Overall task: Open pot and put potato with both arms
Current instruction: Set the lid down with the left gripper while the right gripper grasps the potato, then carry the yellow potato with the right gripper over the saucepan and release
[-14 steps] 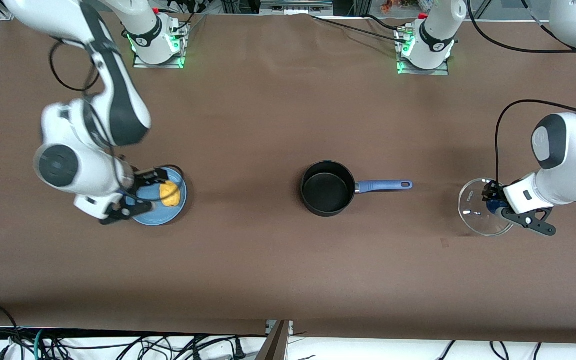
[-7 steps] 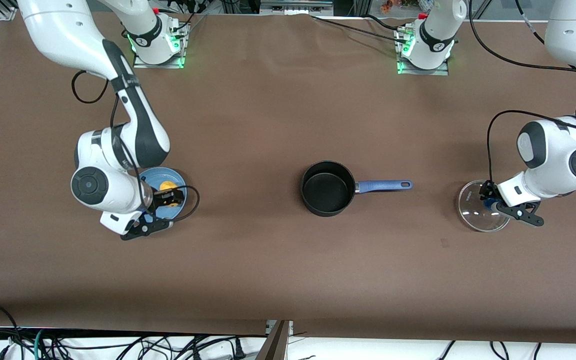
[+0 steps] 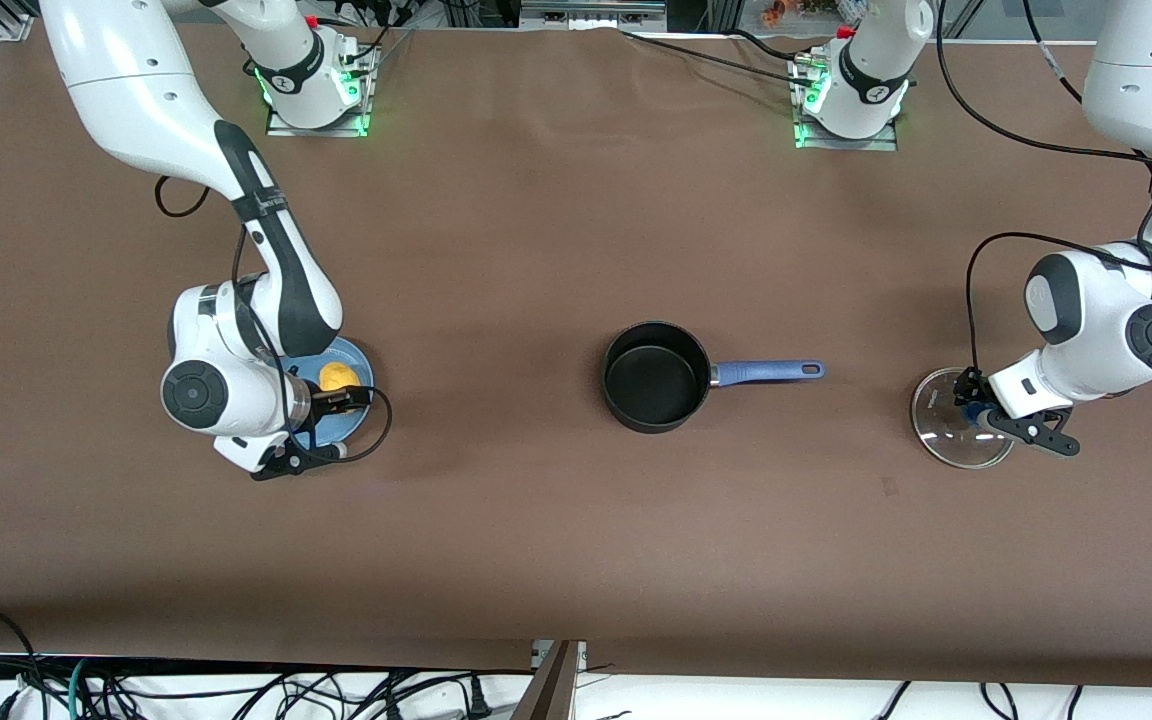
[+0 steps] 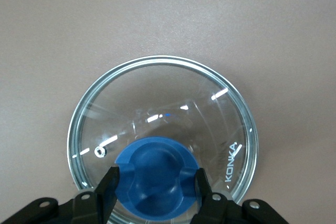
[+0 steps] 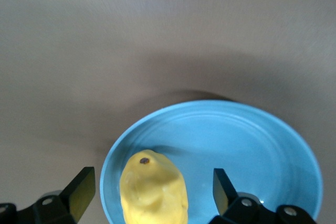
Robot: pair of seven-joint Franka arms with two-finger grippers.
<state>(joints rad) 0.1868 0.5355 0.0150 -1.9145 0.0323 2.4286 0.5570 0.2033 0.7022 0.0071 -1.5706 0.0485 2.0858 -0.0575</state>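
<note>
**Lid set aside, potato framed on the plate**

Your right gripper (image 5: pixel 149 195) sits low over the light-blue plate (image 5: pixel 252 145) with its fingers spread wide; the potato (image 5: pixel 154 188) lies between them on the plate, with clear space on both sides, so nothing is gripped. In the front view the right gripper (image 3: pixel 328 398) is at the plate (image 3: pixel 351 355) toward the right arm's end of the tabletop (image 3: pixel 536 520), and the potato (image 3: pixel 338 376) shows just past the wrist.

Your left gripper (image 4: pixel 155 182) is partly open over the blue knob (image 4: pixel 155 174) of the glass lid (image 4: pixel 157 93), one finger to each side of the knob. The lid lies flat on the tabletop at the left arm's end; you see the same in the front view, with the left gripper (image 3: pixel 972 408) over the lid (image 3: pixel 941 440).

Between the two grippers stands the pot (image 3: pixel 656 377), uncovered and empty, in the middle of the tabletop. Its blue handle (image 3: pixel 768 371) points toward the left arm's end, well apart from the lid.
</note>
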